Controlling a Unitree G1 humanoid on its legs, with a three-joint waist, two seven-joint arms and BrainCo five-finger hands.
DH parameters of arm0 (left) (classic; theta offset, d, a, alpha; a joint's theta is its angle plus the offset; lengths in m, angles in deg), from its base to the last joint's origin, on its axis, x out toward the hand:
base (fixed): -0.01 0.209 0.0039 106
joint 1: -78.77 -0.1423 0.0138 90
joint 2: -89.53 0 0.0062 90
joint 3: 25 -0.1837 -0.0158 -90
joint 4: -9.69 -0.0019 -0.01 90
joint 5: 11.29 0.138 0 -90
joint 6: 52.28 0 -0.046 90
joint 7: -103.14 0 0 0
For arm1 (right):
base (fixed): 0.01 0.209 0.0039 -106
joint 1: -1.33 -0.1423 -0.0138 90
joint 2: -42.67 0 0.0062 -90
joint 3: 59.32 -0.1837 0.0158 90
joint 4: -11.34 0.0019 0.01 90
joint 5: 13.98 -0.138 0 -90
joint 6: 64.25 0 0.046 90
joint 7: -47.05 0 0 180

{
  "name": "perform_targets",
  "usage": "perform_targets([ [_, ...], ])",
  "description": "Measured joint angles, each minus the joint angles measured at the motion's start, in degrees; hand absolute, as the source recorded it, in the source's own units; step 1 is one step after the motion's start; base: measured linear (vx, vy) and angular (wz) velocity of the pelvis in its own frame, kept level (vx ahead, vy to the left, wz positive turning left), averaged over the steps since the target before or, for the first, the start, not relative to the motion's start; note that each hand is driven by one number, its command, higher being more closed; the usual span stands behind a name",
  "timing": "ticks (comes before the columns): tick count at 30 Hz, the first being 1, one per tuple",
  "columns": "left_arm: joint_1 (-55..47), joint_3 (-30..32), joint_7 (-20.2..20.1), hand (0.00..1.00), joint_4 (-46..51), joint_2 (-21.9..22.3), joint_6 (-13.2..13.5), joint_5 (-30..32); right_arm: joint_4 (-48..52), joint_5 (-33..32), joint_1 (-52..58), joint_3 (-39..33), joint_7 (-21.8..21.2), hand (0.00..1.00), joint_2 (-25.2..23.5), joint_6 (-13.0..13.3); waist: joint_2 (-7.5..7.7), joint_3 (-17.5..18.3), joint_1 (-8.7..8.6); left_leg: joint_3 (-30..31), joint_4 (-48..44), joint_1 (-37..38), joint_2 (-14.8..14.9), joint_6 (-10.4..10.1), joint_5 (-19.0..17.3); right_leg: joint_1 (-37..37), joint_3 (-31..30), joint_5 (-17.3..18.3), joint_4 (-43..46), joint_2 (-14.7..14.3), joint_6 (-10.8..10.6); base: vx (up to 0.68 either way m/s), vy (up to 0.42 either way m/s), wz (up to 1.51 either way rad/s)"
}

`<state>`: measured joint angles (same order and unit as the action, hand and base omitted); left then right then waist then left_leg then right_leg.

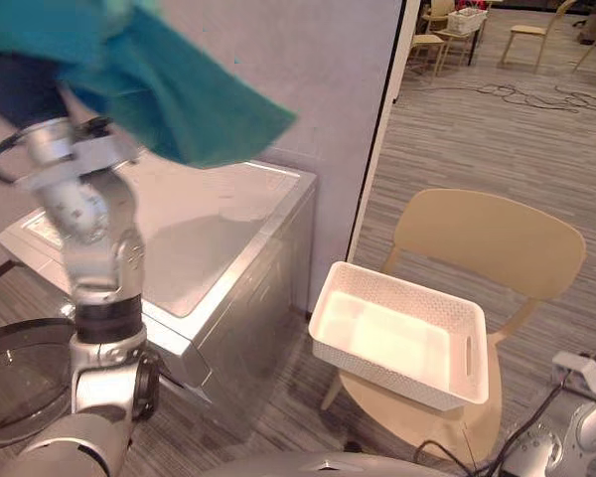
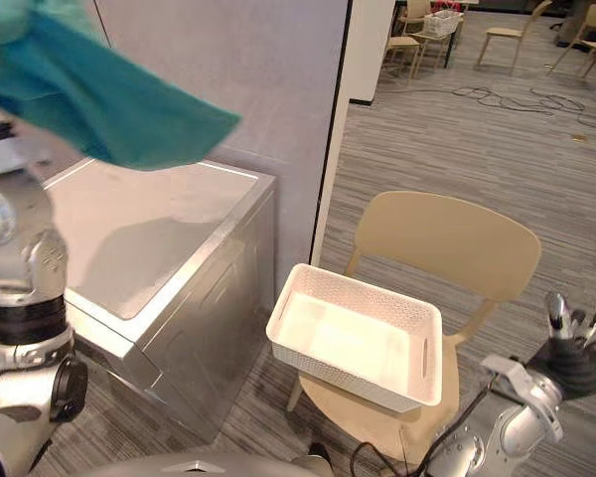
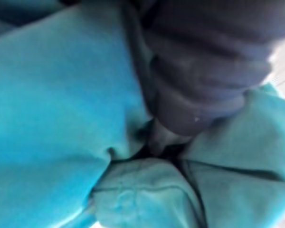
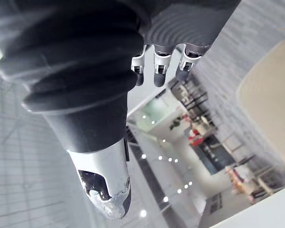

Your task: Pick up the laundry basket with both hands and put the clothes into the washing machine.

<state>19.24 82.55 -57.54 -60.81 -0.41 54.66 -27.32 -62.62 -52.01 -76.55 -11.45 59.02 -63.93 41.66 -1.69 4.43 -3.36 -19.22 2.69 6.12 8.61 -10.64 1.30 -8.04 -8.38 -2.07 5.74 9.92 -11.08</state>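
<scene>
My left arm is raised at the upper left, and a teal cloth hangs from the left hand above the silver washing machine. In the left wrist view the cloth bunches round the fingers and hides most of them. The machine's round glass door stands swung out at the lower left. The white laundry basket sits empty on a tan chair, right of the machine. My right hand is low at the right, beside the chair, fingers straight and holding nothing.
A pale wall panel rises right behind the machine. Striped grey floor stretches away on the right. Black cables lie on it farther back, near several chairs and a table.
</scene>
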Motion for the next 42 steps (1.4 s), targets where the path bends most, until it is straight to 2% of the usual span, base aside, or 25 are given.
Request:
perform_targets([
  [4,-17.89,12.72,0.76,1.0,7.3,0.86,0.42,3.05,-3.93,0.04,5.71,-6.06,-0.68,0.0,-3.46,-1.22,-0.21,0.14,0.32,0.34,-0.02,0.42,0.14,0.06,-0.09,0.01,0.68,1.53,1.95,0.01,0.29,0.0,-0.02,0.08],
  [7,-29.77,19.56,0.34,1.0,10.88,6.43,0.56,3.83,-6.63,0.14,10.03,-8.76,-0.77,0.0,-5.06,-1.46,-0.15,0.26,1.57,0.07,-0.55,1.01,0.24,-0.07,-0.76,0.21,0.68,2.56,2.89,0.02,0.72,0.0,-0.006,-0.03],
  [9,-35.23,21.13,0.42,1.0,11.74,10.84,0.64,3.91,-10.3,0.18,10.95,-8.82,-1.14,0.0,-5.45,-2.05,-0.29,0.31,1.99,-0.11,-1.56,1.12,0.47,-0.12,-1.41,0.51,0.71,2.81,3.24,0.01,0.68,-0.01,-0.008,-0.04],
  [11,-41.27,20.43,0.24,1.0,11.87,15.73,0.52,3.92,-15.64,0.14,11.44,-7.44,-2.82,0.0,-5.51,-3.33,-0.46,0.33,2.64,-0.77,-2.68,1.2,1.13,0.01,-2.3,1.08,0.9,3.02,3.33,-0.17,0.85,-0.02,-0.016,-0.04],
  [15,-47.98,19.15,-0.83,1.0,11.9,19.75,-1.2,6.21,-24.69,0.27,12.68,-3.86,-6.88,0.0,-5.39,-6.15,-0.74,0.44,3.34,-1.15,-4.66,1.14,2.34,-0.67,-3.52,1.71,1.01,3.43,3.06,-0.88,0.81,-0.04,-0.025,-0.05],
  [18,-49.45,18.18,-1.21,1.0,9.76,20.74,-2.51,9.51,-37.45,0.27,13.14,-1.42,-10.28,0.0,-5.19,-7.81,-0.85,0.47,4.12,-1.3,-5.71,0.83,3.36,-1.23,-4.05,1.83,1.2,3.32,2.95,-1.66,1.0,-0.02,-0.03,-0.04],
  [21,-49.42,18.22,-1.37,1.0,3.02,20.91,-4.75,9.59,-54.01,1.77,13.11,1.21,-12.7,0.0,-4.74,-10.54,-0.91,0.45,4.66,-1.41,-6.51,0.46,4.24,-1.27,-4.2,1.87,1.29,3.18,2.71,-2.38,1.29,0.0,-0.035,-0.04],
  [24,-49.34,18.21,-1.96,1.0,-5.08,20.95,-5.96,9.59,-63.97,2.9,12.96,5.74,-13.09,0.0,-4.49,-12.57,-0.84,0.39,4.9,-1.88,-7.33,-0.11,4.4,-1.13,-4.83,1.57,1.09,2.83,2.42,-2.47,1.66,0.01,0.0,-0.04],
  [30,-48.81,15.87,-2.88,1.0,-11.94,20.89,-8.12,9.47,-69.15,6.45,10.4,14.17,-13.07,0.0,-2.03,-12.59,0.43,-0.21,5.29,-3.41,-7.62,-0.05,4.09,-0.6,-5.33,0.86,-0.27,2.16,2.57,-2.43,1.1,0.03,0.017,-0.11],
  [33,-46.77,11.38,-3.58,1.0,-14.58,20.81,-8.4,9.51,-69.64,6.55,7.4,15.22,-12.57,0.0,-1.75,-12.32,1.41,-0.9,6.0,-2.88,-7.64,-0.2,3.87,-0.55,-5.35,1.07,0.1,2.2,2.78,-2.1,1.03,0.01,0.008,0.11],
  [37,-45.29,2.98,-5.95,1.0,-20.0,20.46,-9.09,11.1,-72.01,6.96,5.71,17.34,-12.05,0.0,-0.74,-12.09,2.03,-1.25,5.98,2.15,-7.72,-1.74,3.05,-0.27,-5.17,2.17,3.88,4.78,4.91,-0.57,0.71,0.02,0.003,0.58],
  [41,-45.53,1.32,-7.43,1.0,-24.96,19.93,-9.46,12.94,-73.96,9.26,4.68,20.78,-12.09,0.0,1.11,-11.89,2.09,-1.74,5.75,7.34,-7.8,-1.67,3.16,-0.24,-4.31,4.67,8.25,7.74,7.76,-0.08,1.21,0.05,-0.038,0.61],
  [42,-46.11,0.98,-8.14,1.0,-25.48,19.9,-9.94,13.13,-75.48,11.45,3.96,22.02,-12.54,0.0,1.87,-11.61,2.67,-2.16,5.75,9.4,-8.66,-2.07,3.43,-0.03,-3.96,5.37,9.52,8.67,8.82,-0.3,1.74,0.03,-0.054,0.67],
])
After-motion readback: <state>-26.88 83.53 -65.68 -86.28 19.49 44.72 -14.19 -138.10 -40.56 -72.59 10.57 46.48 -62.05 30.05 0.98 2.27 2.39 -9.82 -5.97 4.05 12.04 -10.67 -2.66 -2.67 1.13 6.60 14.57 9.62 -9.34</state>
